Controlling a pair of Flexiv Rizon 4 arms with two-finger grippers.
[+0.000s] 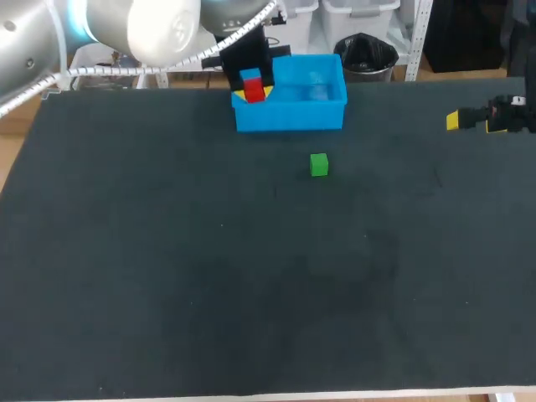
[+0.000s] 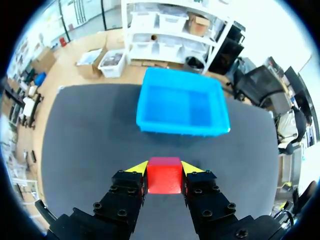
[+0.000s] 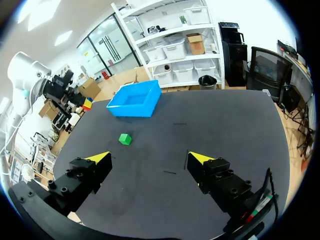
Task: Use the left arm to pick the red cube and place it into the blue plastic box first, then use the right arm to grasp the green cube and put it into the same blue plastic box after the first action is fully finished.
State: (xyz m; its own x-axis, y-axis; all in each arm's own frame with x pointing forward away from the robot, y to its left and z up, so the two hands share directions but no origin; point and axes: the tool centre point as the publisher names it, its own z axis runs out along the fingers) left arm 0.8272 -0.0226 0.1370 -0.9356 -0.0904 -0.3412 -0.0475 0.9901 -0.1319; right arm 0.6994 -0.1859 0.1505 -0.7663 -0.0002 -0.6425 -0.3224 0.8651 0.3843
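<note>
Just short of the blue box point(image 2: 180, 127): left fingers point(image 2: 137, 168) clamp the red cube point(image 2: 164, 176), not yet released; step one judged unfinished. Green cube point(image 1: 318, 164) sits on the counter point(image 1: 167, 251) near the box; right fingers point(image 3: 100, 160) spread wide, well apart from it.

Broad dark matte tabletop point(image 1: 167, 276)

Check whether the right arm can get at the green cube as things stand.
Probably yes. The green cube sits alone, apart from the blue box; the right gripper is open with nothing between them, and the left gripper holds the red cube over by the box.
</note>
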